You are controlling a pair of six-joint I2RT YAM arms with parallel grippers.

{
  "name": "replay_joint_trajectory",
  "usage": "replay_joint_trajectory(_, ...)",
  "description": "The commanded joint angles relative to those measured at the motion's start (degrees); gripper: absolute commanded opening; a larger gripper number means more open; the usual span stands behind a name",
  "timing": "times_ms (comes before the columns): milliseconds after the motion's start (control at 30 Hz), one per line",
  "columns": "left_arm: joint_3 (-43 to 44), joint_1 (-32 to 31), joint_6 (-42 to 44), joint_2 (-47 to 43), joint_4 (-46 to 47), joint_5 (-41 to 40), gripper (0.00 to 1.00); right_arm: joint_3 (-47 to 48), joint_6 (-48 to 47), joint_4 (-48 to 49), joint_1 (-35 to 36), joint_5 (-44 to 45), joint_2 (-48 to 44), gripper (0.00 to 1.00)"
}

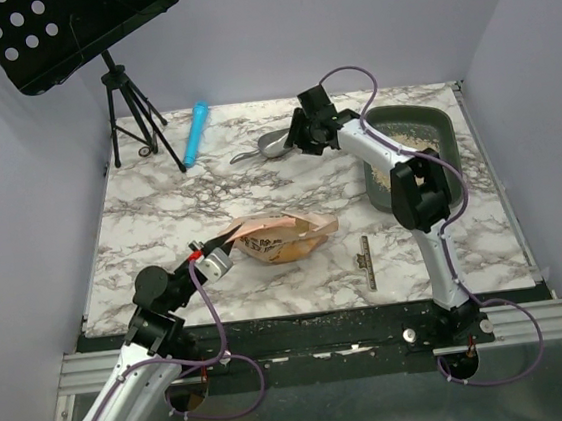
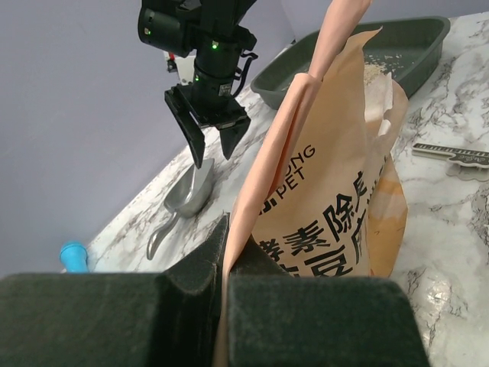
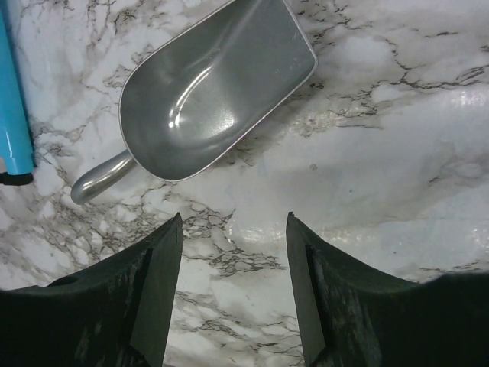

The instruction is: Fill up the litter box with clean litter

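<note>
Left gripper (image 2: 227, 256): pressed together on edge of orange bag (image 2: 328, 206); fingertips hidden behind the paper.
Table (image 1: 162, 223): marble, near edge behind arm bases.
Litter box (image 1: 440, 118): far right corner, near half covered by right arm.
Orange bag: centre front, upright; contents unseen.
Scoop (image 3: 214, 92): flat on marble, left of box.
Right gripper (image 3: 233, 220): spread, empty, just above scoop.
Clean litter (image 1: 406, 137): pale scatter inside box; extent hidden.
</note>
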Motion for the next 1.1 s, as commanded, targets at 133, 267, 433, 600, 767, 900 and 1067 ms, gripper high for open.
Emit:
replay_joint_trajectory(133,1.3,-0.3,0.8,2.0,5.1,-0.4,0.03,0.1,15.6,3.3,-0.6,-3.9,4.3,0.64)
replay_joint_trajectory(267,1.3,-0.4,1.1,1.8,4.6,-0.8,0.04,-1.5,20.9,4.5,-0.7,-3.4,5.4,0.64)
replay_joint_trajectory(433,1.4,-0.4,1.3,2.4,4.1,-1.1,0.04,-4.7,25.8,8.8,-0.9,-3.3,5.6,0.64)
replay_joint_trajectory(600,1.4,-0.4,1.4,2.4,4.1,-1.1,0.03,-5.4,30.1,10.3,-1.2,-2.5,7.0,0.64)
replay_joint_trajectory(767,1.3,-0.4,1.3,2.4,4.3,-0.7,0.03,-5.4,33.6,11.5,-1.5,-2.5,8.0,0.64)
replay_joint_trajectory(900,1.3,-0.4,1.2,2.2,4.6,-0.6,0.03,-4.0,35.1,12.0,-1.7,-0.5,9.2,0.64)
replay_joint_trajectory(1067,1.3,-0.4,1.0,2.1,4.7,-0.4,0.03,-1.4,35.3,11.8,-1.7,-0.4,10.8,0.64)
